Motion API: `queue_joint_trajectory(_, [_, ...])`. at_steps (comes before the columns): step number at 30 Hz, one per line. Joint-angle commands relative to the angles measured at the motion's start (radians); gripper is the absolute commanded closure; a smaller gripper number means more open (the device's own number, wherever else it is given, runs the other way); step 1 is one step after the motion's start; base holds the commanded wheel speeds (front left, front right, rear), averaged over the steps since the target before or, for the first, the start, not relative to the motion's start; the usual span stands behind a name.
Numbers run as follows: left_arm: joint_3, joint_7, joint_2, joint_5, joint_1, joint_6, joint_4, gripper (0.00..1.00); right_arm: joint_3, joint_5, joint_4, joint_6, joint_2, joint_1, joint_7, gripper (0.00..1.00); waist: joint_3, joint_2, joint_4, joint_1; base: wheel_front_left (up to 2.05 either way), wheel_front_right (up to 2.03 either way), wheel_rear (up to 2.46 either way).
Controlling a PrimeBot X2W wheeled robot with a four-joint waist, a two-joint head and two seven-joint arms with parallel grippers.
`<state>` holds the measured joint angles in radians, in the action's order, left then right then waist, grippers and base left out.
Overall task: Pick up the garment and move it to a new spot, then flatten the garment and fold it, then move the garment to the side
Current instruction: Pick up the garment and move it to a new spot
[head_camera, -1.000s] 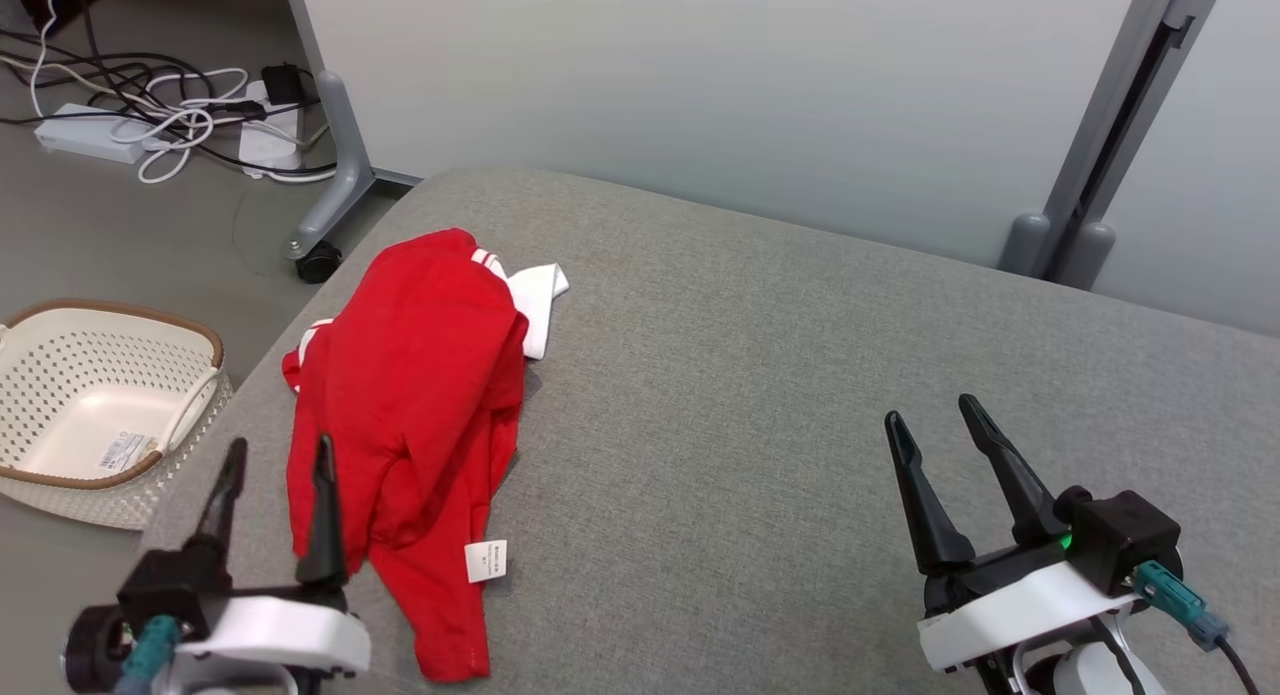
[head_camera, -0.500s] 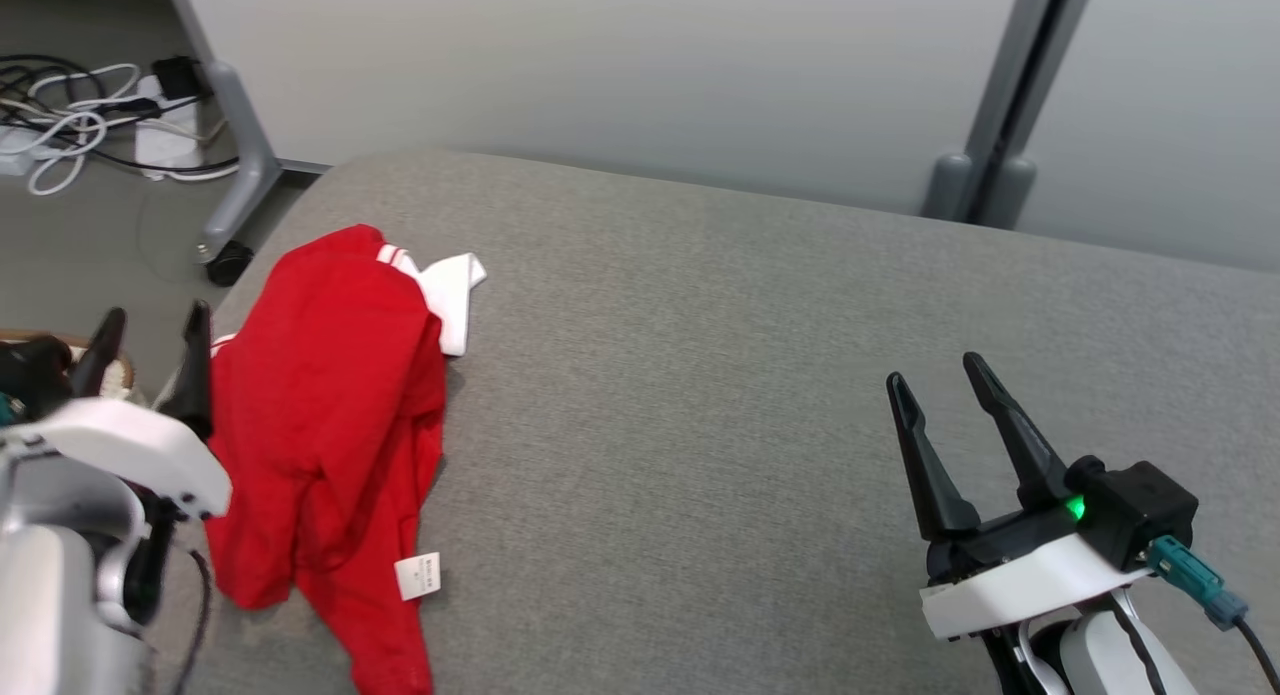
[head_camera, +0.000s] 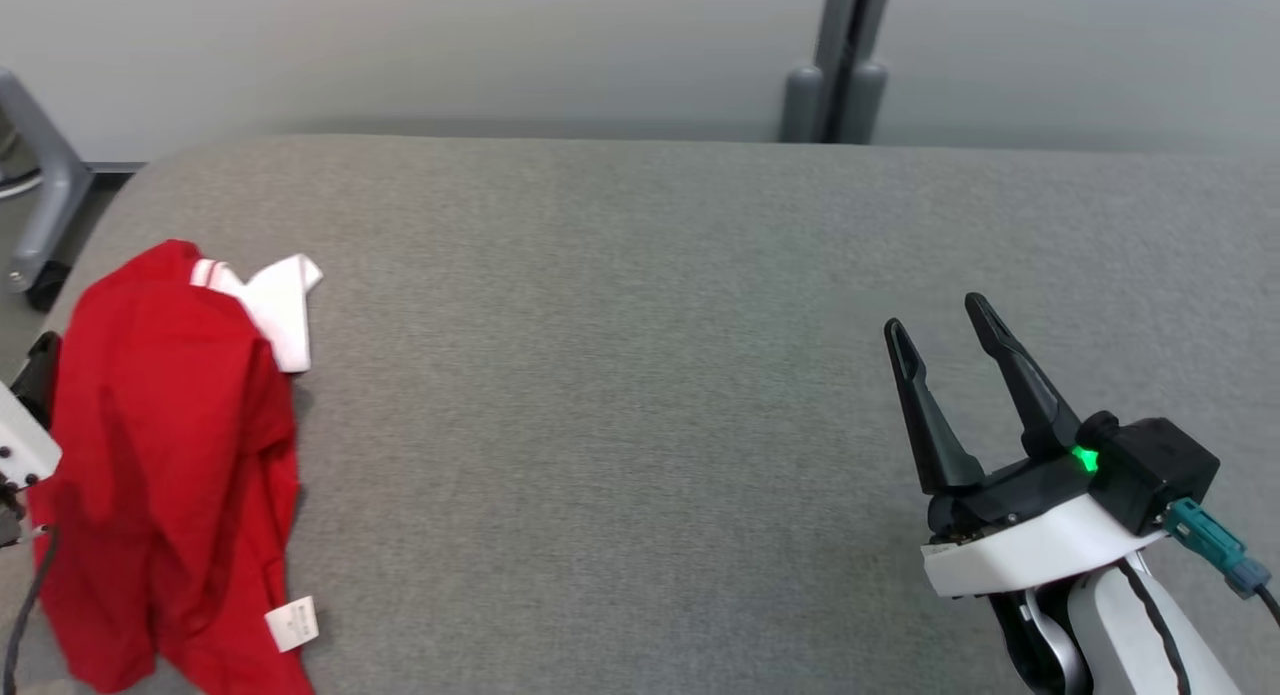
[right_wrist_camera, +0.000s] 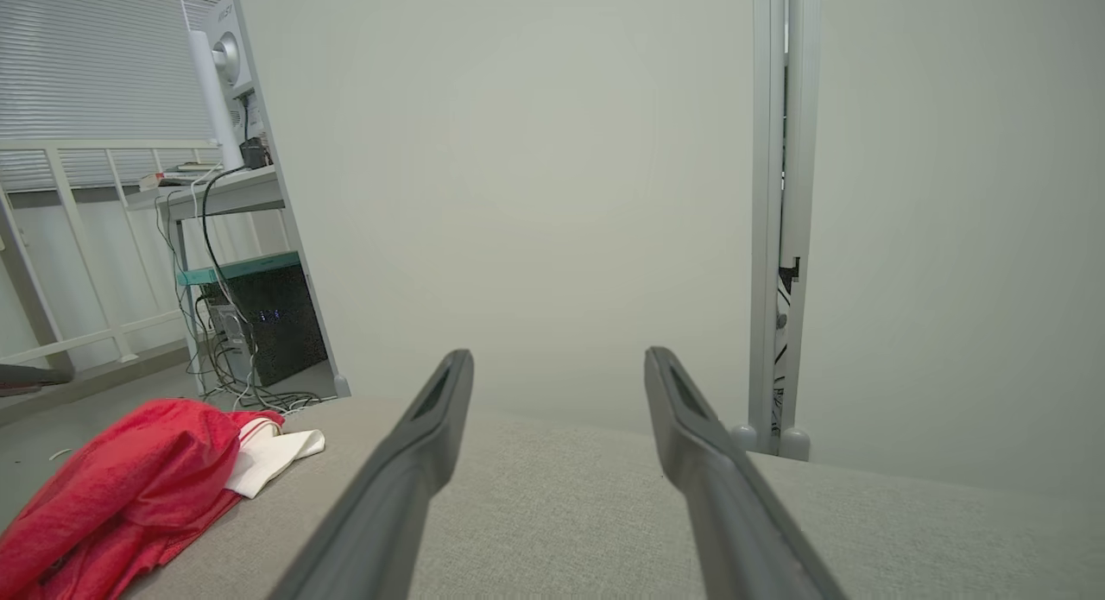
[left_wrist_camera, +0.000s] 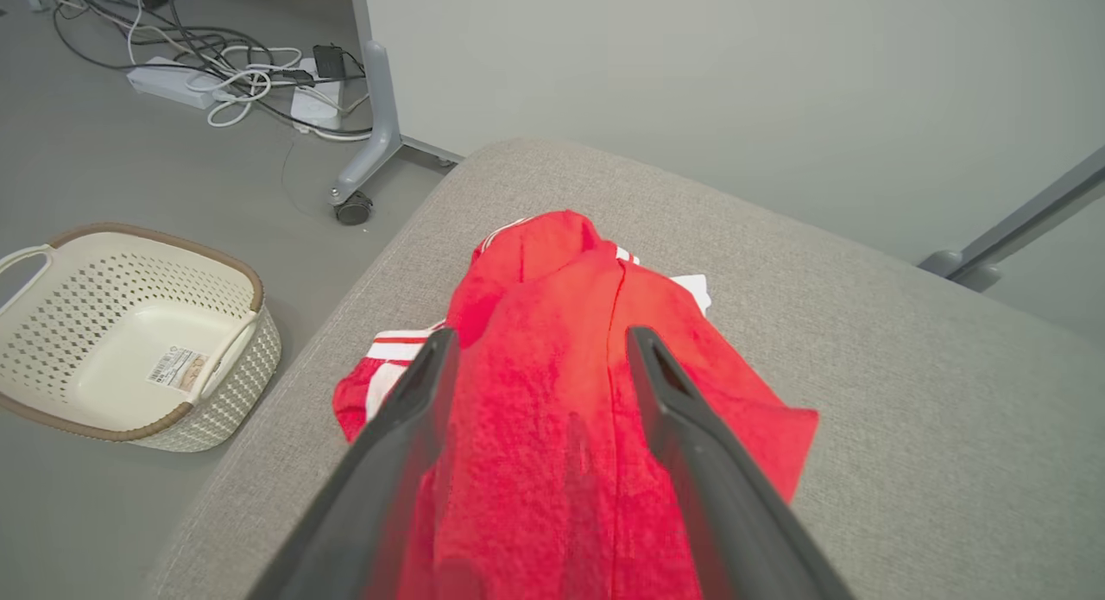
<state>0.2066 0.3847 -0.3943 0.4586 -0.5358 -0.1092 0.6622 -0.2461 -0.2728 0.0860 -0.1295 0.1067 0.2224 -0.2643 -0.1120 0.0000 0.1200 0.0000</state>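
Grey fabric covers the wide table (head_camera: 640, 375), backed by a pale partition wall (head_camera: 500, 45). A crumpled red garment with white trim (head_camera: 170, 455) lies at the table's left end. The left wrist view adds a cream perforated plastic basket (left_wrist_camera: 250, 281) on the floor beside that end, with a small sticker on its bottom. The left hand (left_wrist_camera: 539, 345) spreads its fingers wide over the garment, gripping nothing. The right hand (head_camera: 935, 315) is likewise parted over bare table, well apart from the garment. A white tag (head_camera: 292, 623) hangs at the garment's near edge.
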Motion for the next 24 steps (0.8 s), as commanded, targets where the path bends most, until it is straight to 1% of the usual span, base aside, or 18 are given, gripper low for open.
queue_joint_trajectory(1, [0.017,0.014,-0.014,0.025,-0.032,-0.005,0.048,0.00,-0.002,-0.007,-0.002,-0.002,0.011,0.018,0.000,0.00,-0.042,0.0000,-0.059,0.0000,0.00,0.00,0.00])
queue_joint_trajectory(5, [0.043,0.043,-0.038,0.062,-0.061,-0.002,0.129,0.00,-0.006,-0.007,-0.009,-0.002,0.016,0.034,0.000,0.00,-0.067,0.0000,-0.102,0.0000,0.00,0.00,0.00])
queue_joint_trajectory(6, [0.043,0.043,-0.038,0.062,-0.061,-0.002,0.129,0.00,-0.006,-0.007,-0.009,-0.002,0.016,0.034,0.000,0.00,-0.067,0.0000,-0.102,0.0000,0.00,0.00,0.00])
queue_joint_trajectory(10, [0.041,0.079,-0.060,0.061,-0.056,0.011,0.207,0.00,-0.008,-0.011,-0.014,-0.002,0.020,0.044,0.000,0.00,-0.082,0.0000,-0.133,0.0000,0.00,0.00,0.00])
queue_joint_trajectory(16, [0.026,0.151,-0.072,0.071,-0.036,0.006,0.291,0.01,-0.004,-0.016,-0.013,-0.002,0.024,0.047,0.000,0.00,-0.087,0.0000,-0.146,0.0000,0.00,0.00,0.00])
queue_joint_trajectory(17, [0.025,0.153,-0.072,0.072,-0.037,0.005,0.297,0.16,-0.003,-0.016,-0.013,-0.002,0.024,0.046,0.000,0.00,-0.087,0.0000,-0.146,0.0000,0.00,0.00,0.00])
queue_joint_trajectory(18, [0.023,0.151,-0.072,0.073,-0.039,0.003,0.301,0.48,-0.002,-0.015,-0.013,-0.002,0.024,0.046,0.000,0.00,-0.087,0.0000,-0.145,0.0000,0.00,0.00,0.00])
queue_joint_trajectory(19, [0.019,0.141,-0.072,0.072,-0.042,0.000,0.299,0.98,-0.001,-0.013,-0.013,-0.002,0.023,0.045,0.000,0.00,-0.087,0.0000,-0.143,0.0000,0.00,0.00,0.00])
queue_joint_trajectory(20, [0.019,0.128,-0.073,0.072,-0.044,-0.002,0.296,1.00,-0.002,-0.011,-0.014,-0.002,0.022,0.045,0.000,0.00,-0.087,0.0000,-0.142,0.0000,0.00,0.00,0.00])
queue_joint_trajectory(24, [0.005,0.096,-0.077,0.067,-0.057,-0.006,0.291,1.00,-0.001,-0.006,-0.013,-0.002,0.020,0.047,0.000,0.00,-0.085,0.0000,-0.133,0.0000,0.00,0.00,0.00])
